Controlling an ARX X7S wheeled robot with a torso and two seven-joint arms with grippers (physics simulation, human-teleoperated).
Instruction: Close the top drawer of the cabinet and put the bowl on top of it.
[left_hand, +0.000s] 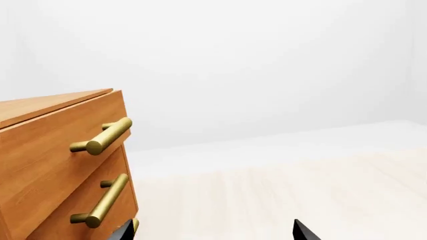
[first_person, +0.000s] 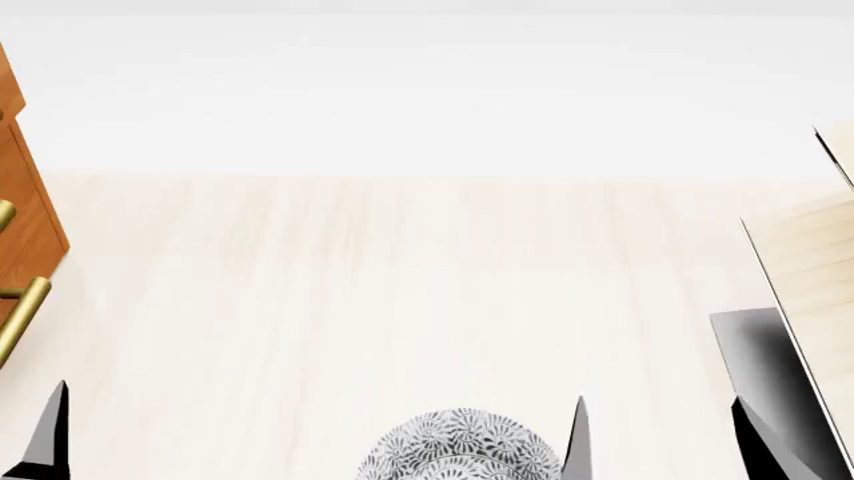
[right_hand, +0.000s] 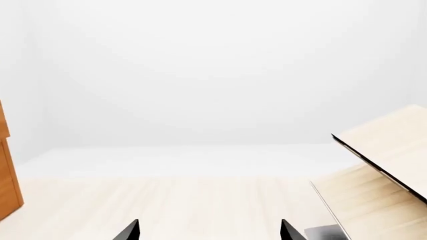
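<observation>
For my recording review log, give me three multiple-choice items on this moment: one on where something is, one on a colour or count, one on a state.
1. In the head view, where is the white, grey-floral round bowl?
A. bottom edge, centre
B. on the cabinet
C. far right

2. What colour are the bar handles on the reddish-brown wooden cabinet?
A. black
B. brass
C. white

3. How does the cabinet's top drawer stand?
A. removed
B. flush shut
C. pulled forward of the drawer below

Answers: 1 A, the bowl shows low and central on the pale wooden surface. 2 B, the top handle is golden. 3 C, its front juts past the lower front.
</observation>
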